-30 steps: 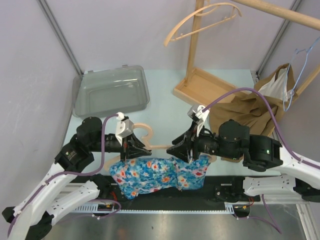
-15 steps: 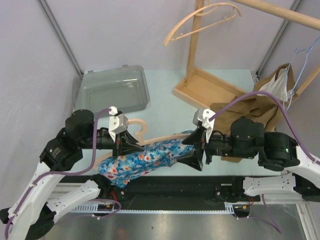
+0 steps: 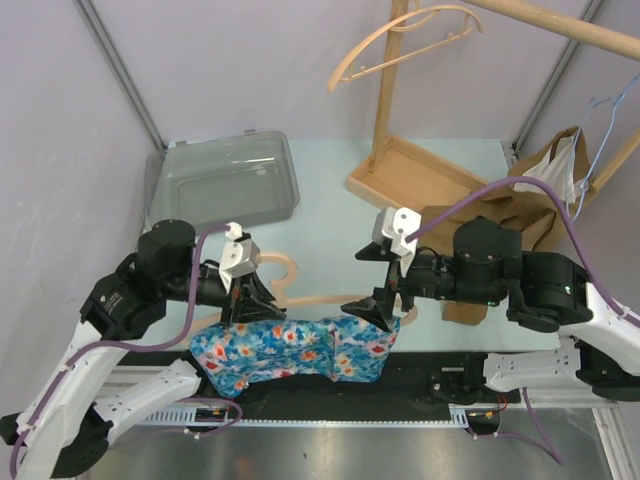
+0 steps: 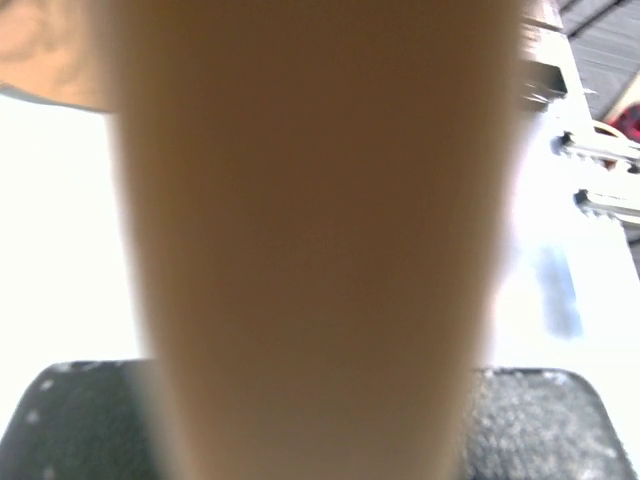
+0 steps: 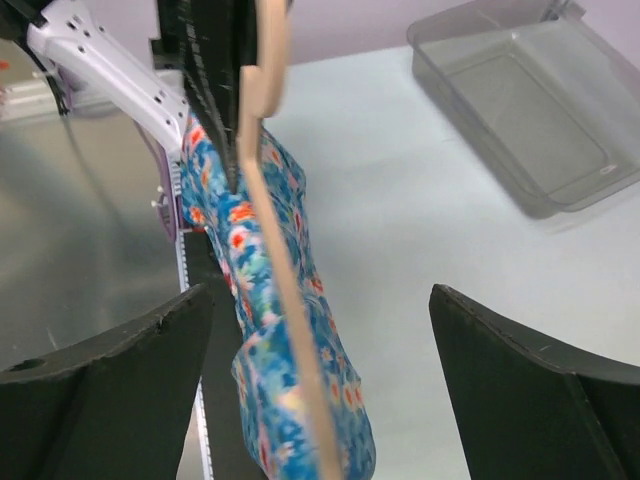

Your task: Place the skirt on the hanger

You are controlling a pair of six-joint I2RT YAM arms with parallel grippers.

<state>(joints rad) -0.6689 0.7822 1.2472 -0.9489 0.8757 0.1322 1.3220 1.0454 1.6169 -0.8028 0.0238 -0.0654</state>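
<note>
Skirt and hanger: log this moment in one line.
left gripper: shut on hanger | right gripper: open, astride hanger end, no contact | skirt: draped over hanger

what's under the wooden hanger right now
The blue floral skirt hangs beneath the hanger. The fabric hides whatever lies under it, and whether it wraps the hanger's bar cannot be told.

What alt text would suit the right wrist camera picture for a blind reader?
A wooden hanger with a blue flowered skirt bunched along it runs up the middle, between the wide-open black fingers of the right hand. The left hand grips the hanger at the top; a clear plastic bin sits on the pale table, upper right.
</note>
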